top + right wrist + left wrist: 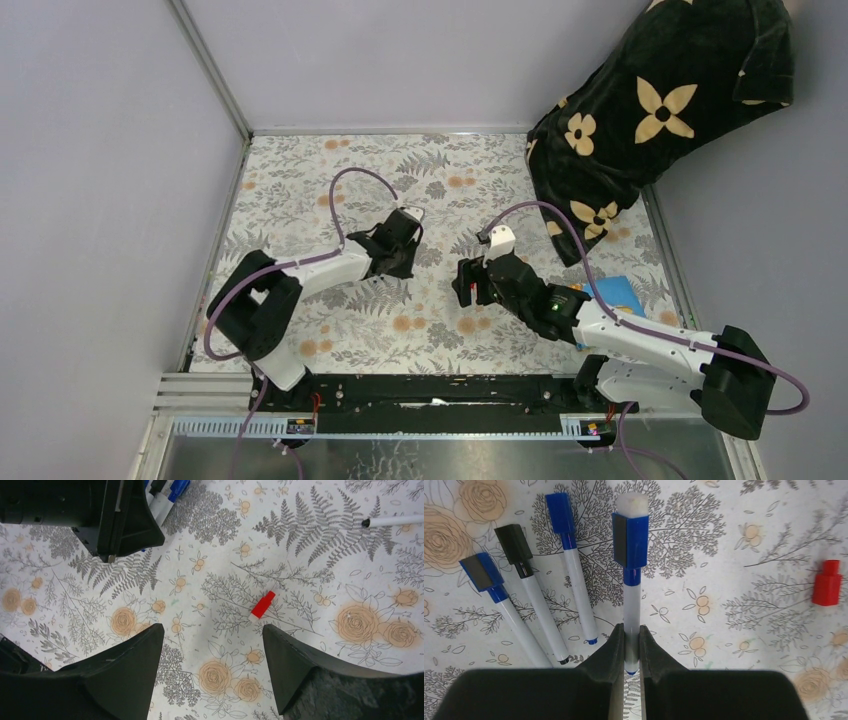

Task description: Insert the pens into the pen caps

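Your black left gripper (632,632) is pinching a thin white pen (632,600) low on its barrel, and a blocky blue cap (630,540) is sitting on the pen's far end. Just left of it, three more capped white pens (574,587) are lying side by side on the flowery table cover (734,630). Your right gripper (212,630) is hanging spread wide, with a small red cap (263,604) lying just ahead of it. Farther off, one bare white pen (395,521) is lying alone.

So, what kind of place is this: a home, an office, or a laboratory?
Most likely a laboratory robot bench. A left arm and a right arm stand on a black rail, plain grey walls close the space in, and pens lie on a flowered cloth.
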Robot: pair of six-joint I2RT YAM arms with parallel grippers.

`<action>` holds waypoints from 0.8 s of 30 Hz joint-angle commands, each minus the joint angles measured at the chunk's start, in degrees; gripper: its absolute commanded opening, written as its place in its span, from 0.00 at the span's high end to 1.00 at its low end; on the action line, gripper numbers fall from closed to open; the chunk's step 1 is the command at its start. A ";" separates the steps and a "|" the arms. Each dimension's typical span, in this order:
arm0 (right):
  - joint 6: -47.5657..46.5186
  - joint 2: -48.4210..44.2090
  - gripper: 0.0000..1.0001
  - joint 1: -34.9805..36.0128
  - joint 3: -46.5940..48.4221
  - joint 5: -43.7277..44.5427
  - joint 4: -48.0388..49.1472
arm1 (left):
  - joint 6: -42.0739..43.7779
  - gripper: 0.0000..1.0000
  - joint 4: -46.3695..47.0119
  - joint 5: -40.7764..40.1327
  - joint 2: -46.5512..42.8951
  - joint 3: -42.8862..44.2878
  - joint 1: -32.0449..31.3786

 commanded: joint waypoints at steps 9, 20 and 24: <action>1.73 -0.72 0.20 -0.61 2.74 -0.70 -5.79 | -2.30 0.86 1.96 -4.36 6.76 3.49 0.22; 2.84 -1.57 0.20 -1.34 2.96 0.70 -7.65 | -2.16 0.67 0.70 -5.10 5.39 3.35 0.21; 4.17 -1.55 0.20 -2.33 3.67 1.90 -8.82 | -1.70 0.65 -0.01 -4.96 2.95 4.11 0.21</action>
